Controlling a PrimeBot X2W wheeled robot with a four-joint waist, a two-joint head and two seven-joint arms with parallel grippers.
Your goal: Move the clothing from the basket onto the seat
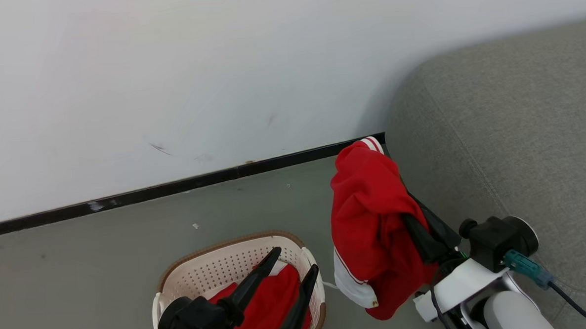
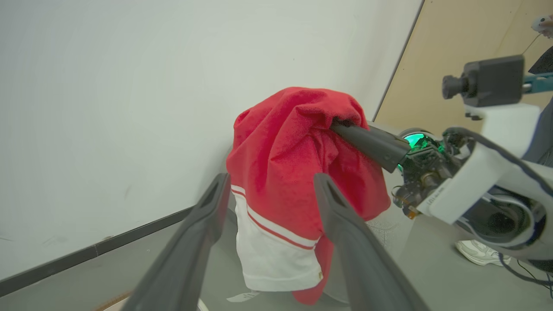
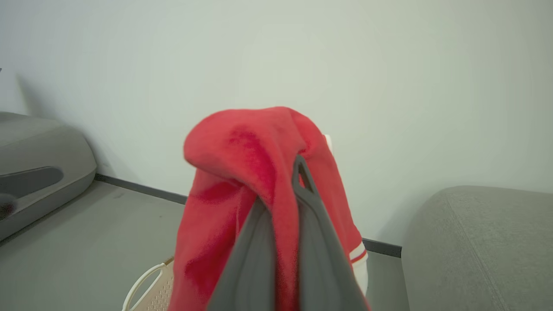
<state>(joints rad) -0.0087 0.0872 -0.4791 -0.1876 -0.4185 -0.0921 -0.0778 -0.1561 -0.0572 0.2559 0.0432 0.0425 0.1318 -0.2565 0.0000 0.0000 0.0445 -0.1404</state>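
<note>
A red garment with white stripes and a white panel (image 1: 369,220) hangs in the air between the basket and the seat. My right gripper (image 1: 408,220) is shut on its upper folds, fingertips buried in the fabric. The right wrist view has the same garment (image 3: 242,151) draped over my right gripper (image 3: 299,168). A second red garment (image 1: 269,304) lies inside the cream basket (image 1: 212,246) on the floor. Above it my left gripper (image 1: 292,266) stands open and holds nothing. In the left wrist view, my left gripper (image 2: 271,181) points at the hanging garment (image 2: 281,142). The grey seat (image 1: 509,125) rises at the right.
A white wall with a black skirting strip (image 1: 175,187) runs behind the grey floor. A low grey rounded object (image 3: 39,164) sits at the left of the right wrist view. A person's white shoe (image 2: 479,252) stands on the floor beyond my right arm, near a tan panel (image 2: 453,65).
</note>
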